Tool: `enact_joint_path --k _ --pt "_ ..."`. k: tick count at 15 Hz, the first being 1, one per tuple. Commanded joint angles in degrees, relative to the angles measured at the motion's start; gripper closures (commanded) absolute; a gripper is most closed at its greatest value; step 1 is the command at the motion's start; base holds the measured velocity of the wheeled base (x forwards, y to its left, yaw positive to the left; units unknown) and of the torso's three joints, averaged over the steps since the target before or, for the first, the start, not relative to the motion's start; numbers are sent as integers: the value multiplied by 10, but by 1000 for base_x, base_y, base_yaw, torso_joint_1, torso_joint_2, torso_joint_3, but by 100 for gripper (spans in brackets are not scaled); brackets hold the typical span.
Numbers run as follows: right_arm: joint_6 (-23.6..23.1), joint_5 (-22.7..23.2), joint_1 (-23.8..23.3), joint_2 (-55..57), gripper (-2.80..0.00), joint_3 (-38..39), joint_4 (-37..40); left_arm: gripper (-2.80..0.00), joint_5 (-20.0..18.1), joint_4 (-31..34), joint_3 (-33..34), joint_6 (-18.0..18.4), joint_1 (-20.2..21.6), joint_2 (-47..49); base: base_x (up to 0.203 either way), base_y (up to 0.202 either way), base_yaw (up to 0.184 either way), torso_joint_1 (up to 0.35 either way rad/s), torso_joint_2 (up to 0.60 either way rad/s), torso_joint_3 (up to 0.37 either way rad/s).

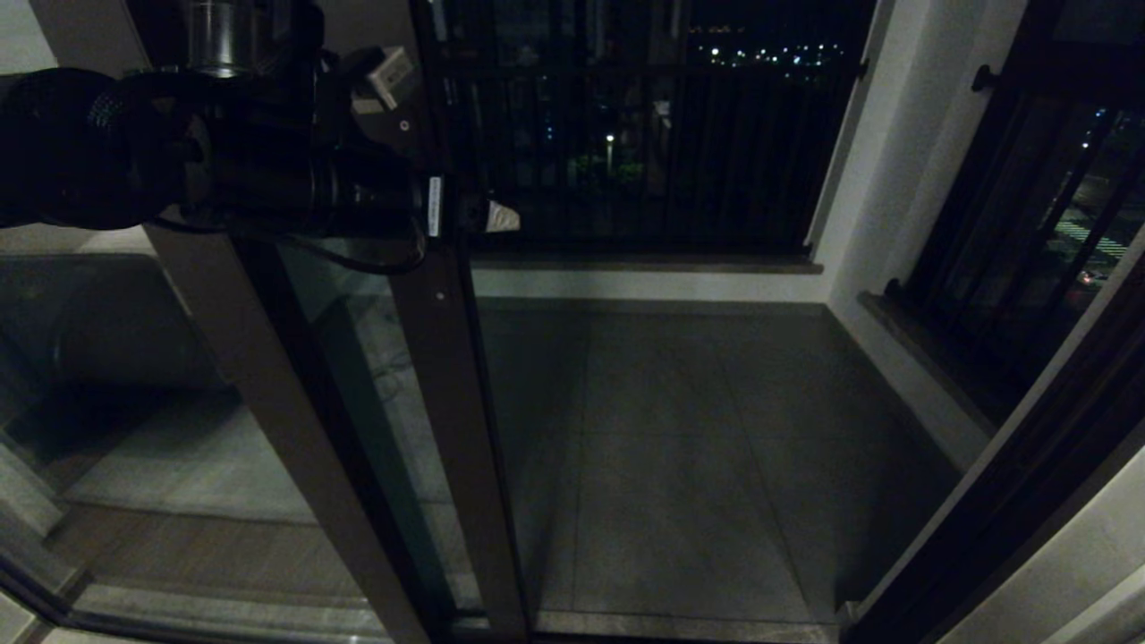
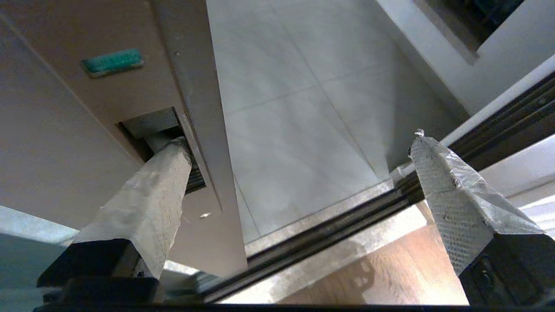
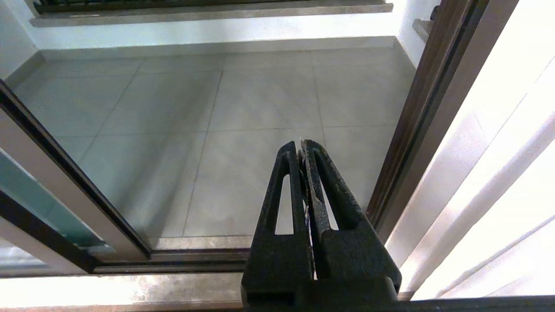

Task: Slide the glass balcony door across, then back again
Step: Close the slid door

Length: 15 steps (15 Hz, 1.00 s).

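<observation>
Glass balcony door point(image 1: 447, 376) stands slid to the robot's left, doorway to the tiled balcony open on the right; its stile runs vertically. Left gripper point(image 2: 299, 143) is spread wide, gripping nothing: one taped finger point(image 2: 160, 186) hooked in the stile's recessed handle slot point(image 2: 160, 134), the other free over the opening. Right gripper point(image 3: 302, 145), closed and empty, hangs low by the right jamb; left arm is nearer.

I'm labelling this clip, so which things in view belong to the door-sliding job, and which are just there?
Job:
- glass door, slid aside
- slot handle on its stile
- left gripper, open, one finger in the slot

Just there:
- right gripper, shut, idle above the threshold
- railing
- balcony floor
- floor track
</observation>
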Motion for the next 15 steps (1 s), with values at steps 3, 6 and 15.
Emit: enact_joint_path --k 3,6,15 --pt "0 0 0 0 0 0 0 -280 0 -13 -1 1 -18 9 0 0 0 0 0 0" --pt "0 0 0 0 0 0 1 -280 0 -13 -2 1 -22 9 0 0 0 0 0 0" --pt "0 0 0 0 0 0 1 -280 11 -13 -31 1 -60 31 0 0 0 0 0 0"
